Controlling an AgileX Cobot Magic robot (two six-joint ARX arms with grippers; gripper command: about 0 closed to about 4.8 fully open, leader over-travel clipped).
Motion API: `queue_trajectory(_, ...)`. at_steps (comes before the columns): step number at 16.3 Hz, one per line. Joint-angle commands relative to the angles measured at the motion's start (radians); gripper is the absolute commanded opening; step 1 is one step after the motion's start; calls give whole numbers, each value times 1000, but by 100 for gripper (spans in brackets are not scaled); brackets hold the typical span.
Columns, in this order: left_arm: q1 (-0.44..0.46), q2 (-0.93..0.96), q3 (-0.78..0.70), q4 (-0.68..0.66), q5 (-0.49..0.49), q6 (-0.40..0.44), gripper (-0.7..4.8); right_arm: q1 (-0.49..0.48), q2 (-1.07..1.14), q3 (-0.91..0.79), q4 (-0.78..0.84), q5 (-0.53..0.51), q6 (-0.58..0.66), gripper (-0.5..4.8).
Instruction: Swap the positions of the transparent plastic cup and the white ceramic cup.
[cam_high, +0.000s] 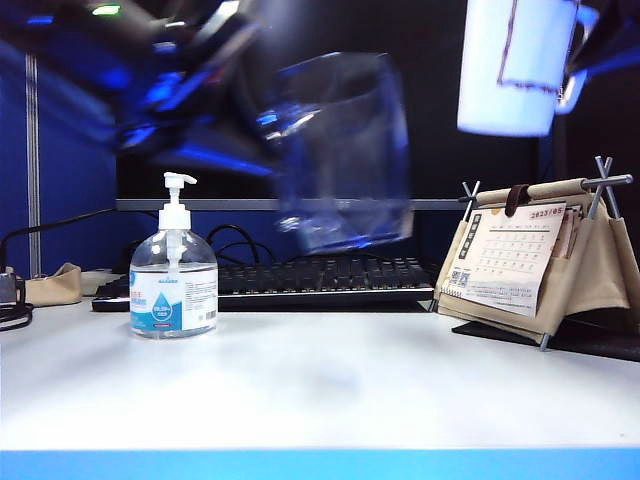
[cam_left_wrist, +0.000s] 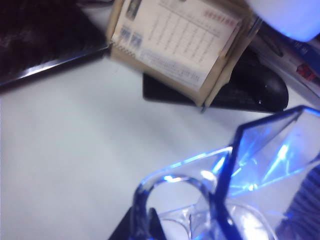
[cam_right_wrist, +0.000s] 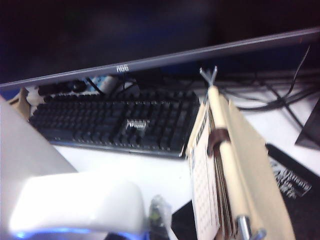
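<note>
I have both cups airborne at once. The left gripper (cam_high: 225, 75), high at the upper left of the exterior view, is closed on the plastic cup (cam_high: 345, 150), which hangs blurred above the keyboard (cam_high: 300, 280) and fills the near part of the left wrist view. The right gripper (cam_high: 590, 55), at the upper right, is closed on the white cup (cam_high: 510, 65) by its handle side; the fingers themselves are mostly out of frame, so I infer the hold from the cup hanging well clear of the table (cam_high: 320, 390). My chief concern is the crossing: with two arms carrying cups toward each other's side, the cups or the arms could strike mid-air unless they pass at different heights or in turn. The plastic cup is smooth and faceted, so a fast swing could let it twist or slip in the jaws. On the right, the calendar stand (cam_high: 540, 250) sits near the likely set-down spot, and a low approach could clip its crossed poles; on the left, the pump bottle (cam_high: 173, 265) is tall and easily toppled. The table is white, bare in the foreground, with the keyboard and a monitor at the back, cables behind, and a blue partition on the left.
</note>
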Motion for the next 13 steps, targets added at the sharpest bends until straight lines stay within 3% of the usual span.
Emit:
queue_trajectory(1, -1, 96, 66, 40, 8, 28, -6, 0, -11, 76, -14, 14, -17, -7)
queue_trajectory(5, -25, 215, 86, 148, 18, 23, -5, -2, -11, 188, -95, 16, -66, -7)
queue_trajectory(13, -86, 423, 289, 134, 60, 24, -5, -2, -10, 211, -129, 34, -67, -7)
